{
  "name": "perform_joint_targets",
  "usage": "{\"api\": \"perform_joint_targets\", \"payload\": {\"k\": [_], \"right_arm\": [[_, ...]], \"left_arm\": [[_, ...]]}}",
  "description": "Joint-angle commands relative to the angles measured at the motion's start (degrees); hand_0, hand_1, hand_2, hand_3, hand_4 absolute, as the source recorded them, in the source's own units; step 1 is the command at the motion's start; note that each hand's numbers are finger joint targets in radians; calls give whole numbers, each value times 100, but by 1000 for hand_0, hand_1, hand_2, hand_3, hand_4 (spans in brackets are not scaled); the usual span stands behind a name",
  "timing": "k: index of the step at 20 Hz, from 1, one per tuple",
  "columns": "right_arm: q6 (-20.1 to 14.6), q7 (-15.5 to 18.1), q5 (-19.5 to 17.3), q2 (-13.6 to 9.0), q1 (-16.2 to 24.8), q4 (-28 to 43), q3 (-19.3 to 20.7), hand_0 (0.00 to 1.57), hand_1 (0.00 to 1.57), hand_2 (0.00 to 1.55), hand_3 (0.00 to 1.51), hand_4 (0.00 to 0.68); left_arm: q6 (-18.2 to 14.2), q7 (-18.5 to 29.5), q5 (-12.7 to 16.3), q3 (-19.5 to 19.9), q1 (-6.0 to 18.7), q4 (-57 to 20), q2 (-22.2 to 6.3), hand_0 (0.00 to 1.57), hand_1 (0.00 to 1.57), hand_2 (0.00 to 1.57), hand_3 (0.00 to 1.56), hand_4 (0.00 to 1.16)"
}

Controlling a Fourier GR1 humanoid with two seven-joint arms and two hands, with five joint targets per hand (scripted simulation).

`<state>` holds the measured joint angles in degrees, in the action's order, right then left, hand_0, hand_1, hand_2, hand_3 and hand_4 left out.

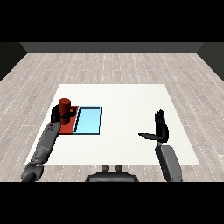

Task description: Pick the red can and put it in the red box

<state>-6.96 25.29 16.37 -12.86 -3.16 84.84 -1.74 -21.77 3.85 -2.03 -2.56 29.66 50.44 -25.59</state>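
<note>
The red can point(65, 105) stands upright over the red tray point(70, 124) at the table's left side. My left hand point(58, 114) is curled round the can's lower part, fingers and thumb wrapping it. Part of the red tray is hidden behind that hand and forearm. My right hand point(160, 127) is far off on the right, raised above the table with straight fingers and the thumb sticking out to the left, holding nothing.
The light blue tray point(88, 120) lies right beside the red tray on its right. The white table point(122, 105) stretches between the trays and my right hand. A grey wood floor surrounds the table.
</note>
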Motion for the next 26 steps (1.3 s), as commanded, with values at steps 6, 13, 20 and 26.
{"api": "perform_joint_targets", "payload": {"k": [6,13,20,26], "right_arm": [[69,509,-197,113,-223,-365,30,0,0,0,0,0],[-36,526,-351,115,-183,-51,-30,0,0,0,0,0],[199,545,-92,39,69,360,115,0,0,0,0,0],[228,672,-183,146,-38,106,66,0,0,0,0,0]], "left_arm": [[-331,470,-414,388,729,-2982,-36,1395,1395,1435,1432,1046],[-434,6,-584,445,1304,-4241,74,849,849,797,0,706],[405,181,-843,243,1312,-4651,-153,0,0,0,0,654],[415,-699,-1219,-82,1631,-5007,-90,0,0,0,0,0]]}}
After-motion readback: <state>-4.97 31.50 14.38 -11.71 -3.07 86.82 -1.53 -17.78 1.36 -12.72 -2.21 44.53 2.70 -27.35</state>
